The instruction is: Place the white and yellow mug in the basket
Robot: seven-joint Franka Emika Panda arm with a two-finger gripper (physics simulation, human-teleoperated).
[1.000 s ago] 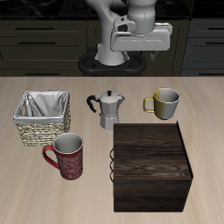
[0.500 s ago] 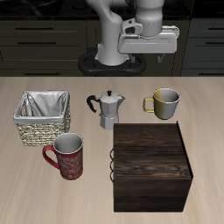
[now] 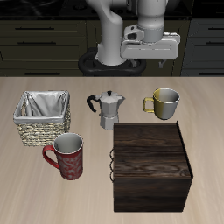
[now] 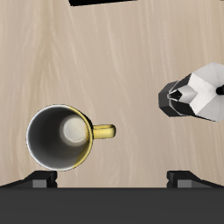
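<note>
The white and yellow mug (image 3: 164,103) stands upright on the table, its yellow handle pointing toward the moka pot. In the wrist view the mug (image 4: 59,137) shows from above, with its white inside and yellow handle. The wicker basket (image 3: 41,118) with white lining stands at the far side of the table from the mug, past the moka pot, and holds nothing. My gripper (image 3: 149,59) hangs high above the table, behind and above the mug. It is open and empty, with its fingertips (image 4: 39,179) wide apart.
A silver moka pot (image 3: 108,109) stands between the basket and the mug and also shows in the wrist view (image 4: 197,92). A dark red patterned mug (image 3: 66,156) stands in front of the basket. A large dark wooden box (image 3: 150,166) sits near the table's front edge.
My gripper has shifted sideways toward the spot above the white and yellow mug. It stays open. Nothing on the table has moved.
</note>
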